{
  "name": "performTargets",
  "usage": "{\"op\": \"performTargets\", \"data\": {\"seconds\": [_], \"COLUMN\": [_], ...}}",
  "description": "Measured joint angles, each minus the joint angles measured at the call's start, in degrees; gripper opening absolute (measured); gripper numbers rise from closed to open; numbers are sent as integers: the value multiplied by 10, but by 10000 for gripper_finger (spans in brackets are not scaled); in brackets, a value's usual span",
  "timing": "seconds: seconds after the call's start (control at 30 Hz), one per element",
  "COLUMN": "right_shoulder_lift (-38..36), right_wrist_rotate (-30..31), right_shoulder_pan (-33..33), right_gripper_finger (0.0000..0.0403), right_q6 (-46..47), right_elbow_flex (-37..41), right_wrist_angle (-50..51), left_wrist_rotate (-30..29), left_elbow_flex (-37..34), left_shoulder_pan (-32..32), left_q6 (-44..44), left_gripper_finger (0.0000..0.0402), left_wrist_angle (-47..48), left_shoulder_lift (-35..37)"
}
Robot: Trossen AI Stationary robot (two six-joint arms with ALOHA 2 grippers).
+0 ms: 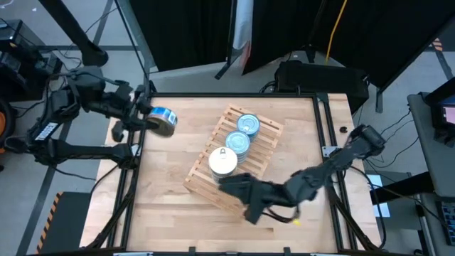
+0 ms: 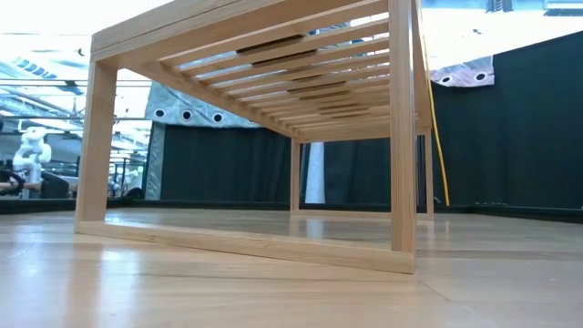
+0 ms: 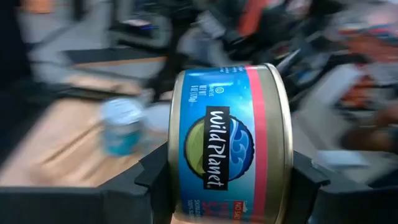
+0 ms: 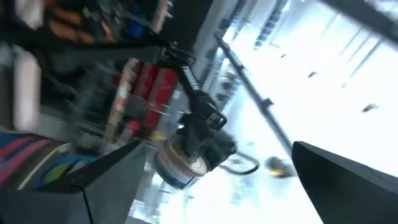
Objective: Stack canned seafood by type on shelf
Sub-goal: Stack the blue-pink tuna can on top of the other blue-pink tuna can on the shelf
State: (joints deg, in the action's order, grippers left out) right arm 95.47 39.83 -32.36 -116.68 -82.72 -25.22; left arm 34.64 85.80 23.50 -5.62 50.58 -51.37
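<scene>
The blue-label tin (image 3: 233, 146) is pinched between the left hand (image 1: 146, 121)'s fingers (image 3: 155, 180), up over the surface's (image 1: 163, 206) edge, well off the shelf (image 1: 266, 153). Three stacks sit on that shelf: two blue-topped (image 1: 248, 124), one white-topped (image 1: 222, 161). The right hand (image 1: 231, 186) is by the shelf's near edge, spread open I think, though the wrist view's blurry.

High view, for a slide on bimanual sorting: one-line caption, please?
Left gripper holds a blue tin at the table's left edge; three tin stacks sit on the slatted shelf, right gripper beside them.
</scene>
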Motion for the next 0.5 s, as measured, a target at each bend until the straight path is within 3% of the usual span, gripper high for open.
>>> {"op": "performTargets", "data": {"seconds": [0.23, 0.37, 0.5], "right_shoulder_lift": [105, 138, 159], "right_wrist_rotate": [-66, -127, -110], "right_shoulder_pan": [39, 51, 54], "right_gripper_finger": [393, 393, 393], "right_q6": [-246, -261, -261], "right_elbow_flex": [0, -19, -47], "right_wrist_angle": [-190, -202, -226], "left_wrist_rotate": [97, 118, 95], "left_elbow_flex": [-1, -1, -1], "left_shoulder_pan": [-50, -84, -109], "left_q6": [-79, -138, -139], "left_gripper_finger": [202, 202, 202], "left_wrist_angle": [-27, -16, -10], "left_shoulder_lift": [-29, -42, -47]}}
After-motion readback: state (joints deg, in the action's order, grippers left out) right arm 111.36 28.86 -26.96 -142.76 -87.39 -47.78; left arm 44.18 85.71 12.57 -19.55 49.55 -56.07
